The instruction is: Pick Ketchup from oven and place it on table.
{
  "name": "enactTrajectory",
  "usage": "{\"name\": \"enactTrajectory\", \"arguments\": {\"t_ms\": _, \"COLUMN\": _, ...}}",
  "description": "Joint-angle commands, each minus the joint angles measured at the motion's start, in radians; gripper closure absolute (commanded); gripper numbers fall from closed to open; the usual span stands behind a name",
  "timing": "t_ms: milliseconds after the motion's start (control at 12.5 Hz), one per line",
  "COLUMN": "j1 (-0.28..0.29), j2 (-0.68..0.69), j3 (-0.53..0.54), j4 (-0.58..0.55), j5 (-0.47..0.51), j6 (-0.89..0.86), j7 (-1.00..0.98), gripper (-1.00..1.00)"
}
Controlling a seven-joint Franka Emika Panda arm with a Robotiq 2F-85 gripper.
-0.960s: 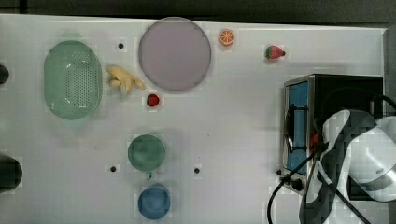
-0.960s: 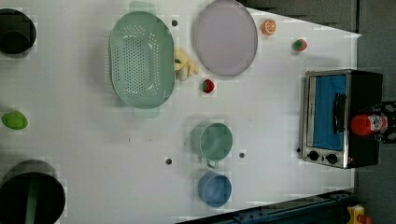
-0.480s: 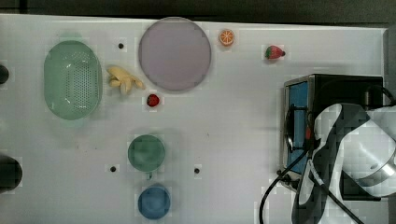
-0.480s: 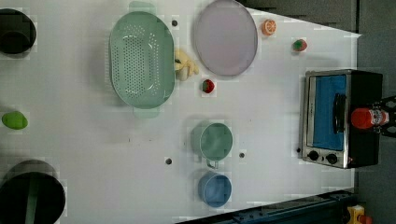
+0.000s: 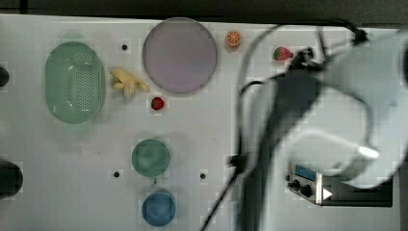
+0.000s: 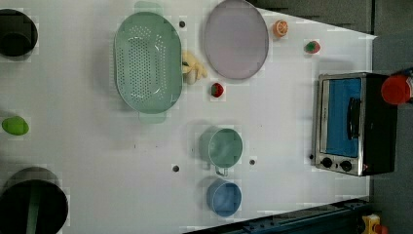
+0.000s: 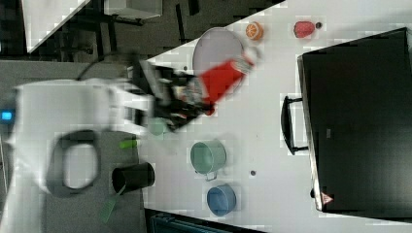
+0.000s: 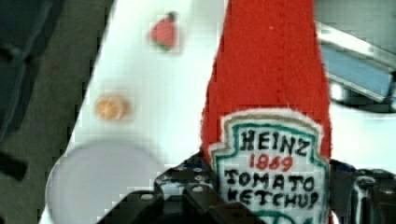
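In the wrist view my gripper (image 8: 273, 189) is shut on the Ketchup (image 8: 268, 84), a red bottle with a white label, and its dark fingers (image 8: 187, 184) sit on either side of the label. The right view shows the Ketchup (image 7: 221, 77) held tilted in the air over the white table (image 7: 262, 145), left of the black oven (image 7: 359, 121), with my gripper (image 7: 192, 94) behind it. In the left view the Ketchup (image 6: 397, 89) is a red spot just past the oven (image 6: 350, 124). My blurred arm (image 5: 308, 110) covers most of the oven (image 5: 308, 183) in the top view.
On the table (image 5: 72, 168) lie a green colander (image 5: 74, 82), a purple plate (image 5: 180, 55), a banana bunch (image 5: 127, 82), an orange slice (image 5: 234, 38), two strawberries (image 5: 157, 103) (image 5: 283, 53), a green cup (image 5: 151, 157) and a blue cup (image 5: 159, 208). A black cup (image 7: 133, 177) stands at the table's left end.
The arm has swung up across the oven in the top view. In the left view the Ketchup has shifted up along the oven's far side. The jaws narrowed early in the second.
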Motion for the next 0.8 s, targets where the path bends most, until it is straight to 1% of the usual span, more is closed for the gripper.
{"name": "enactTrajectory", "arguments": {"t_ms": 80, "j1": 0.04, "j2": 0.053, "j3": 0.139, "j4": -0.029, "j5": 0.024, "j6": 0.001, "j7": 0.02, "gripper": -0.23}}
{"name": "enactTrajectory", "arguments": {"t_ms": 240, "j1": 0.052, "j2": 0.053, "j3": 0.19, "j4": -0.078, "j5": 0.024, "j6": 0.008, "j7": 0.02, "gripper": -0.23}}
{"name": "enactTrajectory", "arguments": {"t_ms": 400, "j1": 0.058, "j2": 0.052, "j3": 0.216, "j4": -0.172, "j5": 0.023, "j6": 0.066, "j7": 0.02, "gripper": -0.23}}
{"name": "enactTrajectory", "arguments": {"t_ms": 640, "j1": 0.057, "j2": 0.053, "j3": 0.21, "j4": -0.322, "j5": 0.002, "j6": 0.223, "j7": 0.02, "gripper": -0.23}}
{"name": "enactTrajectory", "arguments": {"t_ms": 720, "j1": 0.056, "j2": 0.054, "j3": 0.208, "j4": -0.388, "j5": 0.001, "j6": 0.293, "j7": 0.02, "gripper": -0.23}}
{"name": "enactTrajectory", "arguments": {"t_ms": 800, "j1": 0.054, "j2": 0.058, "j3": 0.207, "j4": -0.425, "j5": -0.001, "j6": 0.338, "j7": 0.02, "gripper": -0.23}}
